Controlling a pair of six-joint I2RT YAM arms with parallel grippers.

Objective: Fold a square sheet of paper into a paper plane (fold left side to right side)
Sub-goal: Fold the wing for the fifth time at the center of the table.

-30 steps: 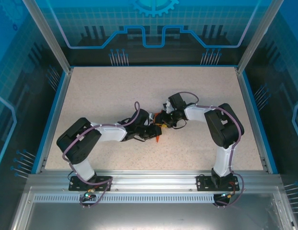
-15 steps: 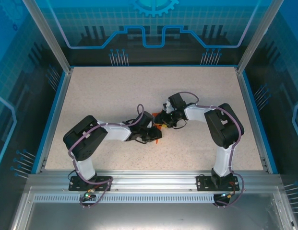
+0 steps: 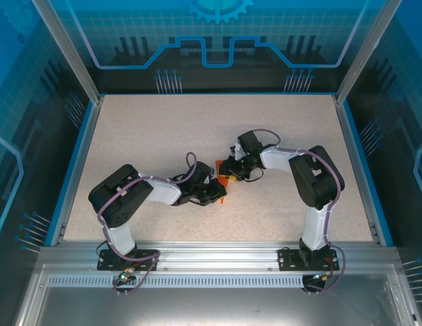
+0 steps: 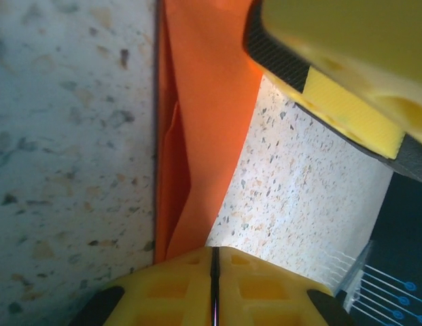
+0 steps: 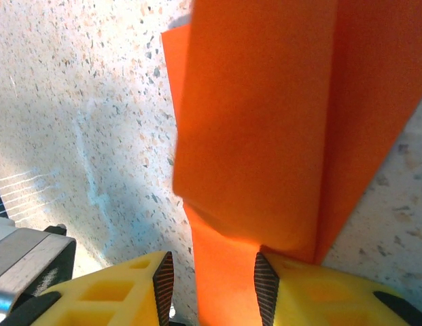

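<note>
Now the orange paper [image 4: 197, 136], folded to a narrow layered strip, lies on the table [image 4: 61, 136], running straight out from the left gripper [image 4: 214, 285]. Its pads are closed together at the paper's near end; you cannot tell whether they pinch it. The right gripper [image 5: 212, 275] straddles the other end, jaws part-way apart. Expect the paper to be light, limp and easily creased, so take hold at a folded edge, close beside the crease.
</note>
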